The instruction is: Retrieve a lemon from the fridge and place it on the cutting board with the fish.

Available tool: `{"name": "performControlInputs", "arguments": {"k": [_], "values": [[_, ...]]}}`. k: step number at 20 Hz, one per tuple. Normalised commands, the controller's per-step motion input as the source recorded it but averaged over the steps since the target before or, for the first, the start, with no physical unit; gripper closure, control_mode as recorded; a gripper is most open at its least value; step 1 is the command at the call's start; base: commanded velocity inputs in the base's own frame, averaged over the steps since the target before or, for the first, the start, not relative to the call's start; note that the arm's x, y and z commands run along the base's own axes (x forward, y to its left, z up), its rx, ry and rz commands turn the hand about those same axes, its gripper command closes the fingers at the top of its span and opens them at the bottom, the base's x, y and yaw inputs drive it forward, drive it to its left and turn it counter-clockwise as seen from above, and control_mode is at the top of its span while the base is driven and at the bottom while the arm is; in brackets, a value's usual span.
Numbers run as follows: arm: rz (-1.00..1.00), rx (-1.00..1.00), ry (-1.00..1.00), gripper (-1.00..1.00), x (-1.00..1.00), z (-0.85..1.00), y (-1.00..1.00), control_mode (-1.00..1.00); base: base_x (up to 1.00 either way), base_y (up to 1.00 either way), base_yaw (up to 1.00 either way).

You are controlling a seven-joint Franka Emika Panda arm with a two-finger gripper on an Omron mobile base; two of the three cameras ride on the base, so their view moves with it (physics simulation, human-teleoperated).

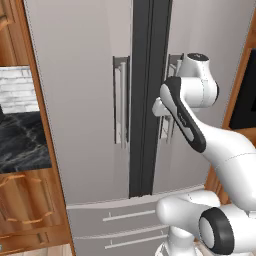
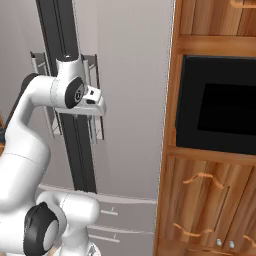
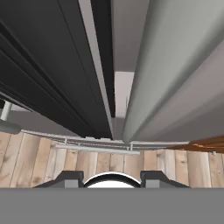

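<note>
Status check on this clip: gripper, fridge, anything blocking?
Gripper at the right door handle, grip not confirmed. Fridge doors shut; lemon not out yet. Nothing in the way.

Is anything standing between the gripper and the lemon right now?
Yes. The fridge doors are both closed, so the lemon, if inside, is shut off from reach. The gripper sits at the right door's handle, beside the dark centre seam.

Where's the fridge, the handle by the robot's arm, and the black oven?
fridge (image 1: 80,100), left base view, left door panel.
right door handle (image 2: 95,100), right base view, bar's middle.
black oven (image 2: 220,107), right base view, dark glass front.
</note>
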Motion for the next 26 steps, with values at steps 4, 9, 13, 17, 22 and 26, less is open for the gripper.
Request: {"name": "performControlInputs", "arguments": {"k": [4,9,13,17,22,26], "values": [[0.0,0.0,0.0,-1.0,0.0,0.0,0.0,1.0,0.0,0.0,0.0],[0.0,0.0,0.0,-1.0,0.0,0.0,0.0,1.0,-0.19,0.08,-0.03],[0.0,0.0,0.0,-1.0,0.0,0.0,0.0,1.0,-0.35,0.15,-0.1],[0.0,0.0,0.0,-1.0,0.0,0.0,0.0,1.0,-0.45,0.18,-0.06],[0.0,0.0,0.0,-1.0,0.0,0.0,0.0,1.0,-0.43,0.26,0.0],[0.0,0.0,0.0,-1.0,0.0,0.0,0.0,1.0,-0.18,0.56,0.05]]}}
